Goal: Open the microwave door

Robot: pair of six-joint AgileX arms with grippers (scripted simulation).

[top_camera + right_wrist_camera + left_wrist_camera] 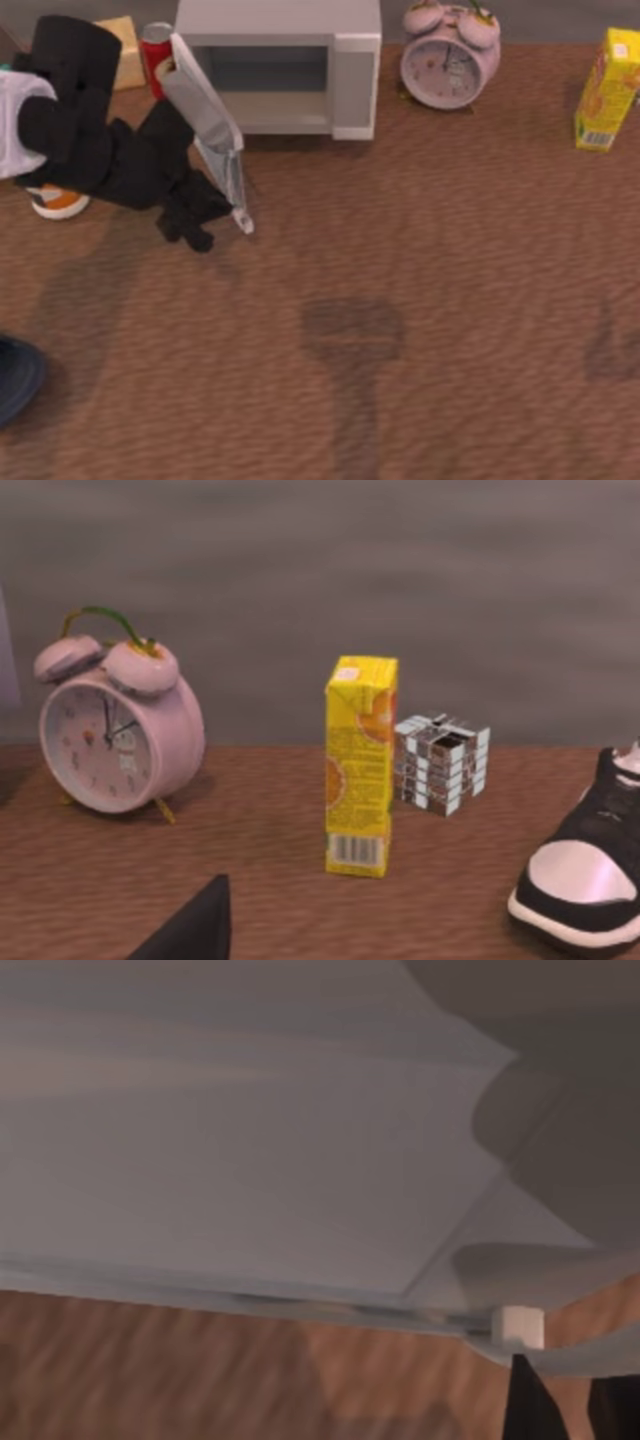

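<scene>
The silver-grey microwave [300,20] stands at the table's back, left of centre. The microwave door [205,105] is swung out toward the front left, leaving the dark cavity [270,70] exposed. My left gripper [205,218] sits at the door's free front edge, on its outer side. In the left wrist view the door [250,1160] fills most of the picture. There my left gripper [572,1400] has two dark fingers close together astride the door's lower rim, just under a small white block [520,1326]. A dark part of my right gripper [200,930] shows in the right wrist view only.
A pink alarm clock [450,55] stands right of the microwave and a yellow juice carton [607,90] at the far right. A red can [155,50] and a tan box [122,50] sit behind the open door. A mirrored cube [440,762] and a shoe [590,870] lie nearby.
</scene>
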